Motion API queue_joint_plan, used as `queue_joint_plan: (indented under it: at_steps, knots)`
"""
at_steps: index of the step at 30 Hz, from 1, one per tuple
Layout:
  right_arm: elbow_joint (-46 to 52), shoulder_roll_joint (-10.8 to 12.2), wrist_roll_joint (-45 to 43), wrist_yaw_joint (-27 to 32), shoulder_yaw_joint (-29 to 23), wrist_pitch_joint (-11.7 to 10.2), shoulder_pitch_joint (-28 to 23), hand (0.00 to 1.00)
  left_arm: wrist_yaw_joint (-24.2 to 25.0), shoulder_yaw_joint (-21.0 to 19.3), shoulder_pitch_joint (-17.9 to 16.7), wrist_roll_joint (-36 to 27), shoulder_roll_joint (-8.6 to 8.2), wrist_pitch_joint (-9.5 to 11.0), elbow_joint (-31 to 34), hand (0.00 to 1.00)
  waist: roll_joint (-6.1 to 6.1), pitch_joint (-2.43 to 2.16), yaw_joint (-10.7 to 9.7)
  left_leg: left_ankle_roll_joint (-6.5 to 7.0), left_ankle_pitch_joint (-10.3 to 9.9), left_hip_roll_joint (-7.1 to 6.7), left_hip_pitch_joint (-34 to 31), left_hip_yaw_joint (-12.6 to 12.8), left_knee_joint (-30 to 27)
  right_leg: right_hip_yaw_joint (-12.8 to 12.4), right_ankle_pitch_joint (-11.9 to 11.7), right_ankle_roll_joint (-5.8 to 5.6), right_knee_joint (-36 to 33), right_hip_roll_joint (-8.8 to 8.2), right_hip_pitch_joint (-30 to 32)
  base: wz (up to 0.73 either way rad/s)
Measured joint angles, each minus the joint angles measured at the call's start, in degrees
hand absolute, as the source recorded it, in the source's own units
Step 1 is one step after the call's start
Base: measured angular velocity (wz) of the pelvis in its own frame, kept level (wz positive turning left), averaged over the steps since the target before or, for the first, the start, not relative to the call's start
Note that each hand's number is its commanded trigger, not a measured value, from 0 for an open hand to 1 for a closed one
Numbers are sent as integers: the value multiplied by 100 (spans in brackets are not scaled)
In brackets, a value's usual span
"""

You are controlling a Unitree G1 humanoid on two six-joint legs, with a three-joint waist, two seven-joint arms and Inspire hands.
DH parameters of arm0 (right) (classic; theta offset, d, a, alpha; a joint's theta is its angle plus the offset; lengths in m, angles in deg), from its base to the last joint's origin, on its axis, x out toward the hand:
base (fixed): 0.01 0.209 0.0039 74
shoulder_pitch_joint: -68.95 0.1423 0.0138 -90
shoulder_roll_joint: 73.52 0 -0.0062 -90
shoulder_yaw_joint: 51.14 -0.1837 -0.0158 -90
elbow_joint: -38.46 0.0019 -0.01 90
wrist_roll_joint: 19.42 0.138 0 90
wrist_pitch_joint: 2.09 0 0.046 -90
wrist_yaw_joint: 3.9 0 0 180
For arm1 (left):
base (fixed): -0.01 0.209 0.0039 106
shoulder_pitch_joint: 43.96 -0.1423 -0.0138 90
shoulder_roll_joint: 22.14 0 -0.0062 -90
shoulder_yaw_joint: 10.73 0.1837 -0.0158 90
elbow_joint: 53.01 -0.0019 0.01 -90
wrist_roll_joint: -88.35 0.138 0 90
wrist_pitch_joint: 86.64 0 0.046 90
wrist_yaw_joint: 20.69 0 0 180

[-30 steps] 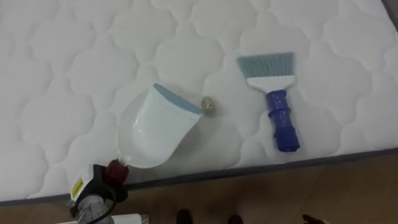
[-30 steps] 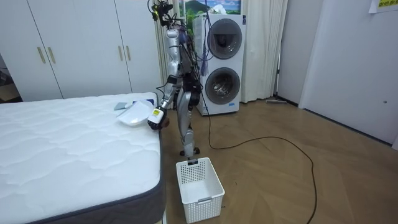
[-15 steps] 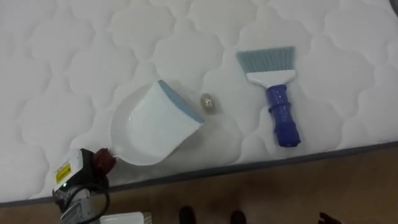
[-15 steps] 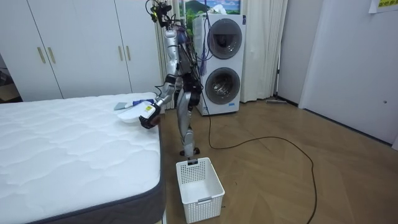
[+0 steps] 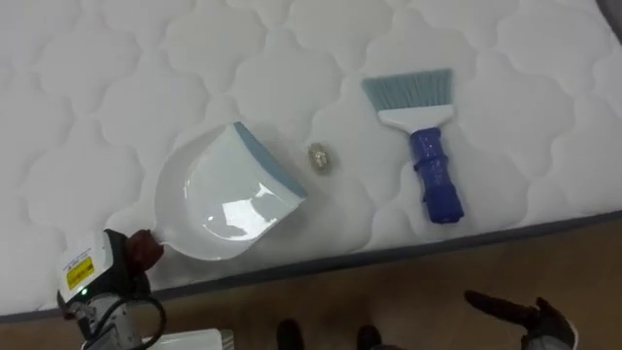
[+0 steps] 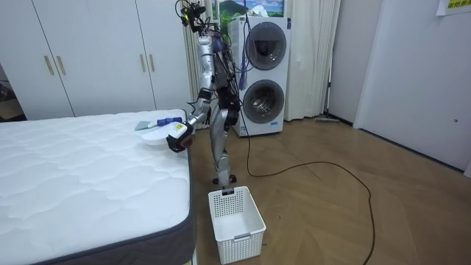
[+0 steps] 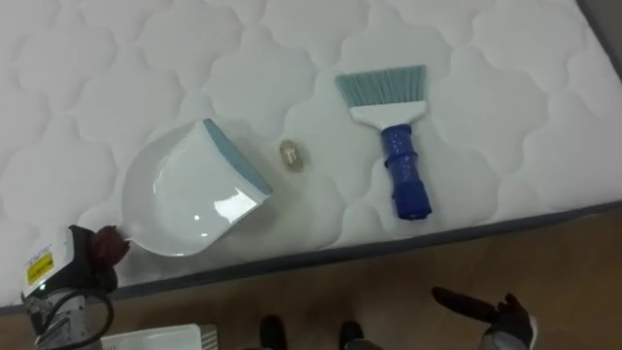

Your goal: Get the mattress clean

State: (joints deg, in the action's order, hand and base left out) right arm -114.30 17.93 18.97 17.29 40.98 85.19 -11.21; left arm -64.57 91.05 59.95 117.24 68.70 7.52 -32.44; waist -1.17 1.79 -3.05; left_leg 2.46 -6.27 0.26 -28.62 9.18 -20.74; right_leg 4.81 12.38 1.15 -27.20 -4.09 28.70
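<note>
The left hand (image 5: pixel 92 277) has its fingers wrapped round the dark red handle (image 5: pixel 146 248) of a dustpan (image 5: pixel 219 204), at the mattress's near edge. The pan is a smooth, glossy white plastic scoop, rounded at the back, with a straight pale blue lip (image 5: pixel 272 165). Just beyond that lip, not touching it, lies a small crumpled yellowish ball (image 5: pixel 318 158). Well to its right lies a hand brush (image 5: pixel 432 175) with a ribbed blue grip, a white head and a flat fan of pale blue bristles (image 5: pixel 408 89). All rest on the white quilted mattress (image 5: pixel 87 107), edged with a grey band. The right hand (image 5: pixel 530 316) hangs over the wooden floor (image 5: pixel 408 292), its dark fingers straight and empty. A white slatted basket (image 6: pixel 235 213) stands by the bed.
</note>
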Motion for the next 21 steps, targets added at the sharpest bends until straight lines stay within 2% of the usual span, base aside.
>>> queue_joint_plan:
  at_steps: [4,11,15,21]
  knots:
    - [420,-1,-453,494,-26,-38,29,0,-201,101,11,4,2,7,-30,100,10,5,-10,16,-10,0,-68,-2,-92,31,1,-1,-67,-33,45,1]
    - [1262,-10,-1273,1382,-53,-143,141,0,-224,151,35,0,10,-62,-83,100,41,6,25,34,-22,-12,-80,20,-106,-5,5,-8,-149,-58,109,-1]
    - [1591,-8,-1813,1733,28,-135,292,0,-224,187,42,76,10,-240,-98,100,79,27,40,35,-24,-11,-94,24,-105,-6,7,-7,-163,-62,143,-1]
    - [2202,1,-2767,2108,118,-112,428,0,-223,194,185,256,26,-468,-176,100,85,31,31,47,-31,-13,-93,59,-106,-15,10,-13,-183,-74,157,-1]
